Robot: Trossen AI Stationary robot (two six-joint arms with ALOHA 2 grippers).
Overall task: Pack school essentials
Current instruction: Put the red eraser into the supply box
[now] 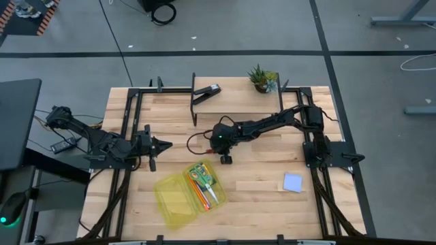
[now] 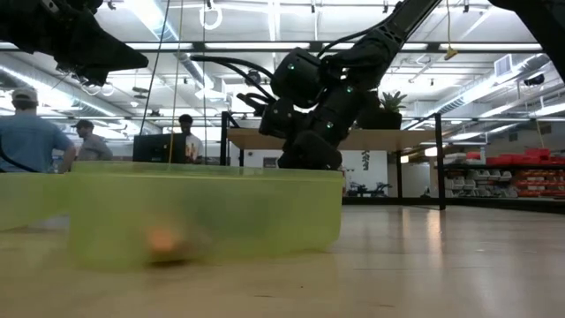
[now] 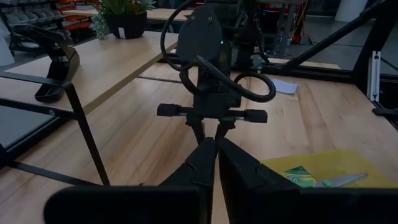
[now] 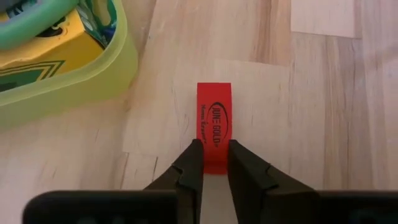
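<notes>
A small red eraser (image 4: 214, 112) with dark lettering sits between the fingers of my right gripper (image 4: 215, 146), which points down at mid-table (image 1: 225, 158), just beyond the open yellow-green box (image 1: 178, 197). The box holds green-handled scissors (image 4: 31, 15), a yellow-green crayon pack (image 4: 56, 50) and an orange pencil (image 1: 197, 192). The pale blue notepad (image 1: 293, 182) lies flat on the table to the right. My left gripper (image 1: 153, 144) is shut on nothing, off to the left of the box. The purple pen does not show clearly. My right gripper pinches the red eraser by its near end (image 4: 214, 160) between the two fingers (image 4: 191, 163), coming from above. The eraser's length runs along the fingers and sticks out past their tips. Whether its far end touches the table, I cannot tell.
A raised wooden shelf on black legs (image 1: 235, 101) spans the far side, carrying a black stapler (image 1: 208, 90) and a small potted plant (image 1: 262, 78). Black frame rails (image 1: 129, 122) run along both table sides. Bare wood lies between the box and the notepad. People stand in the room beyond.
</notes>
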